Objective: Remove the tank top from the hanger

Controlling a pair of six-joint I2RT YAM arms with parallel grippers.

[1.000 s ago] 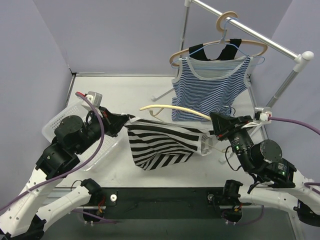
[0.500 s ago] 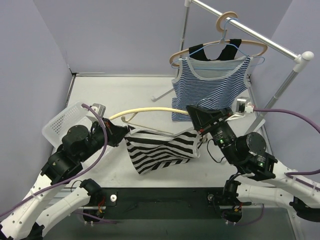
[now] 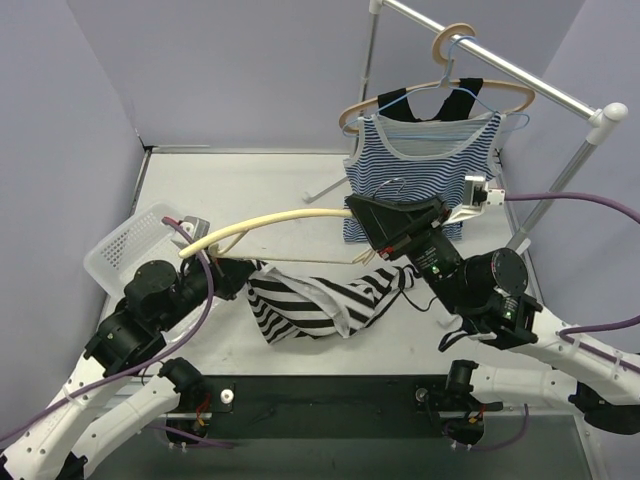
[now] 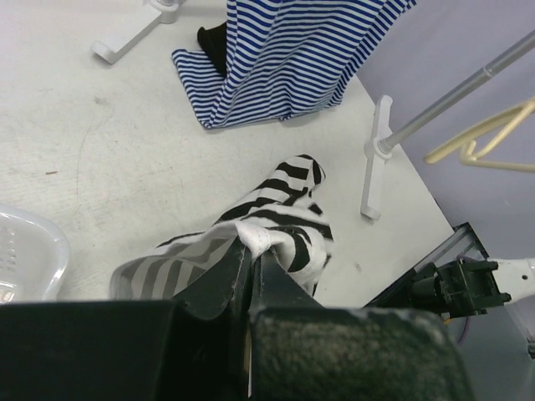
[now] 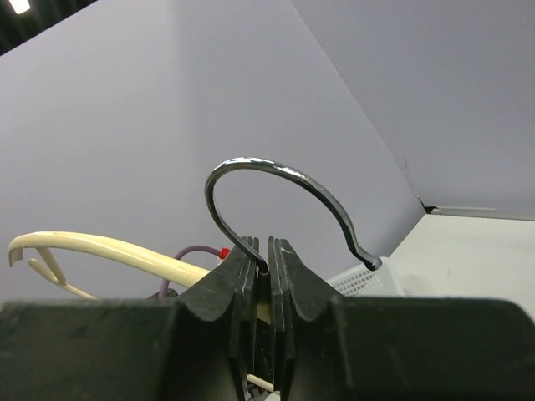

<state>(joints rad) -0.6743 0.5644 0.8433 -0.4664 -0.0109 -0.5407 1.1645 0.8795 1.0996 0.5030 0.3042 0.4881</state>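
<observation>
Left wrist view: the left gripper (image 4: 251, 253) has its fingers pressed together on the white hem of the tank top (image 4: 288, 219). The black-and-white striped cloth falls away from the fingertips and its far end trails on the table (image 4: 100, 159).

In the right wrist view the right gripper (image 5: 267, 253) is clamped on the foot of the hook (image 5: 276, 171), with no gap visible beside the wire. The chrome hook arches above the fingertips.

From the top external view, the cream hanger (image 3: 260, 221) is held in the air. Its long arm runs from the right gripper leftward, to a point above the left gripper. The tank top hangs beneath it, held only by the left gripper, with its right end down on the table. Whether any strap is looped over the hanger cannot be determined.

A white basket (image 3: 120, 245) sits beside the left arm. A blue-striped top (image 3: 420, 175) hangs on the rack (image 3: 520, 75) behind.
</observation>
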